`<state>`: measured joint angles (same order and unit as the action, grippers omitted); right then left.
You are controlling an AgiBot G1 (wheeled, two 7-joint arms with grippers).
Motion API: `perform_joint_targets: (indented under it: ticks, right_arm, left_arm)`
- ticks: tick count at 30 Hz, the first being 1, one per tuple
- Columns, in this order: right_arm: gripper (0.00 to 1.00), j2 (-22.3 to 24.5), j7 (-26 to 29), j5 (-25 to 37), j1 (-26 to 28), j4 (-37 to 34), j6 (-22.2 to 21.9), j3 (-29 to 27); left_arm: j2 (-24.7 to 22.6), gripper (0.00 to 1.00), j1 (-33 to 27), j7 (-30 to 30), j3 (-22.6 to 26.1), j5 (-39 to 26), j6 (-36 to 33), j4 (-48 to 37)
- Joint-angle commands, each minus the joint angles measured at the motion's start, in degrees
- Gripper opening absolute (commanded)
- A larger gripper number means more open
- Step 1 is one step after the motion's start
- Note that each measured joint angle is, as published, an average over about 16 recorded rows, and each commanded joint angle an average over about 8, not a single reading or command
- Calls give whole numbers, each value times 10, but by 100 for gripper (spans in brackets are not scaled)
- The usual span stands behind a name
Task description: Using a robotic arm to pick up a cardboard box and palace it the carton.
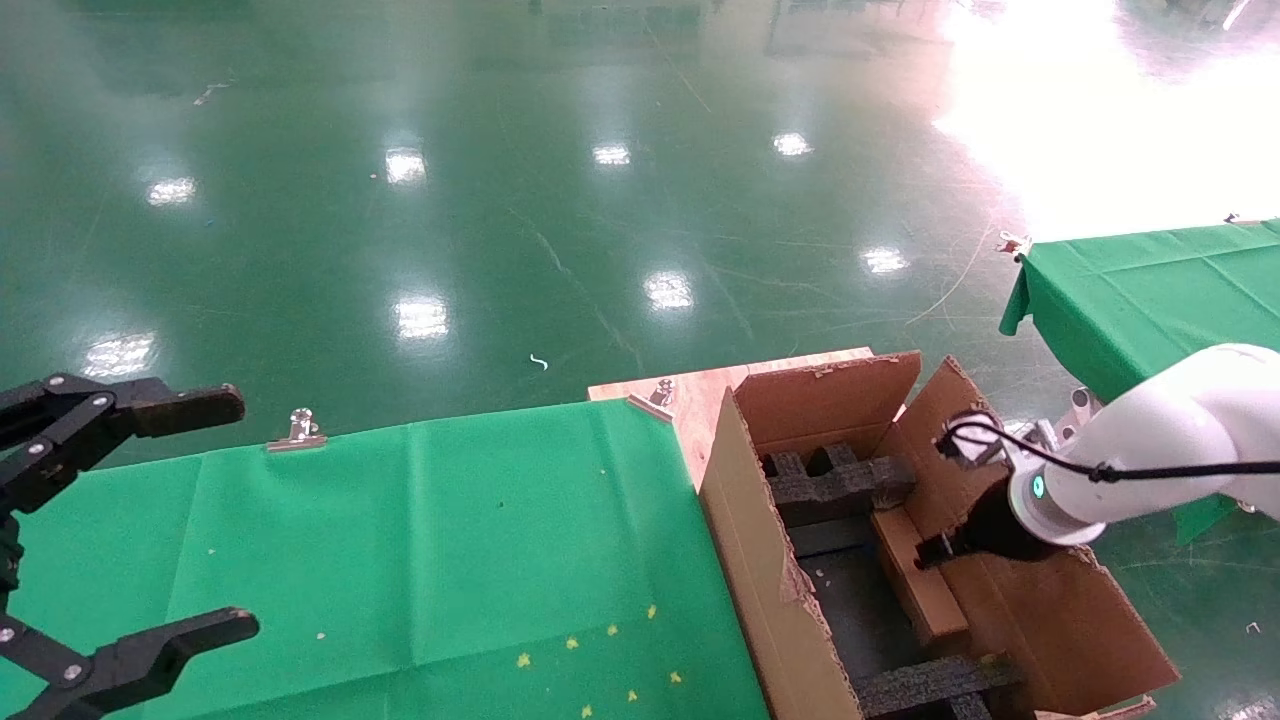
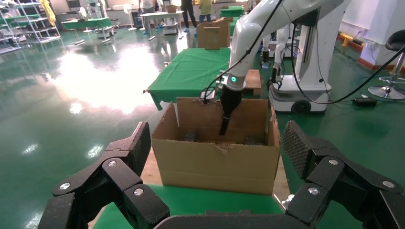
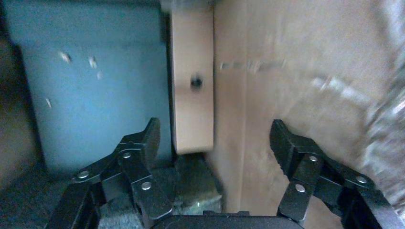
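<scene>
Cardboard box [image 3: 192, 90] stands on edge inside carton [image 1: 760, 560], against its right wall, beyond the right gripper [image 3: 217, 136] fingers, spread wide, gripping nothing. Left gripper [image 1: 150, 520] idle, wide, over green worktop [image 1: 420, 560].

One carton [image 1: 800, 560], open-topped; inside it one cardboard box [image 1: 915, 580] and, as far as can be seen, two black foam inserts [image 1: 835, 480], one at each end. Two grippers: left gripper [image 1: 120, 520] and right gripper [image 3: 215, 138], both spread wide. Two green-covered tables [image 1: 400, 560], and two metal binder clips [image 1: 298, 430] on the near table's edge.
</scene>
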<state>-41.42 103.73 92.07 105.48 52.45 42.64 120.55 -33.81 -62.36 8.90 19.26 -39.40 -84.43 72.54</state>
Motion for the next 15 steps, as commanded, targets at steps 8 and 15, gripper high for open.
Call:
perform_joint_targets:
  ticks: [8,15]
  right_arm:
    - [100,-1,-14,-1,53,3,-24,-26]
    - [100,4,-75,-23,105,40,-60,-65]
  left_arm:
    - [0,100,0,0,0,0,0,0]
    - [0,100,0,0,0,0,0,0]
